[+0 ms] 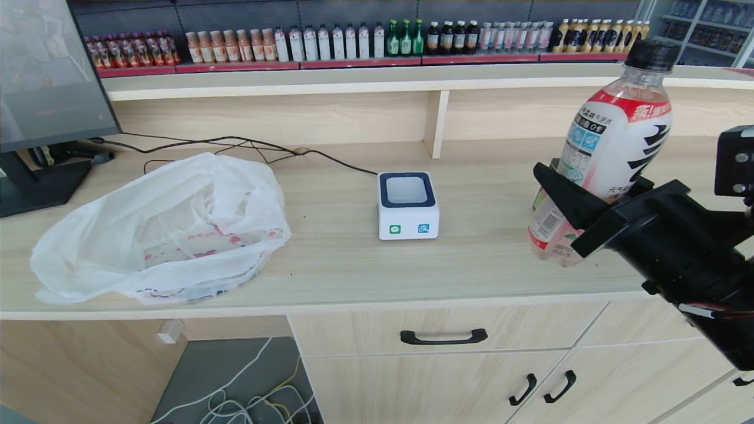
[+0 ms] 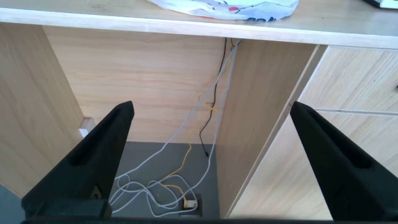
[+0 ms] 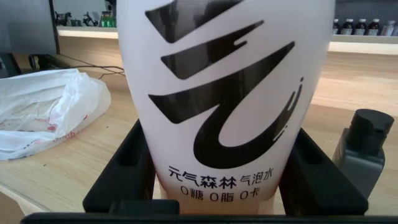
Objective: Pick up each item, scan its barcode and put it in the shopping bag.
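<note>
A clear drink bottle point(image 1: 612, 135) with a black cap and a red, white and pink label hangs tilted over the right end of the counter, with my right gripper point(image 1: 601, 191) shut on its lower half. In the right wrist view the bottle point(image 3: 224, 106) stands between the two black fingers point(image 3: 124, 168). A white scanner box point(image 1: 408, 205) with a dark-framed window sits mid-counter, left of the bottle. The white plastic shopping bag point(image 1: 165, 229) lies open at the left, also seen as the bag point(image 3: 43, 112). My left gripper point(image 2: 211, 174) is open and empty, held above counter height, facing the counter's open bay.
A monitor point(image 1: 47, 76) on a black stand occupies the back left, with cables point(image 1: 235, 144) running to the scanner. A small dark capped object point(image 3: 364, 149) stands on the counter beside the bottle. Drawers point(image 1: 445, 337) lie below the counter edge. Loose cables point(image 2: 168, 180) lie on the floor.
</note>
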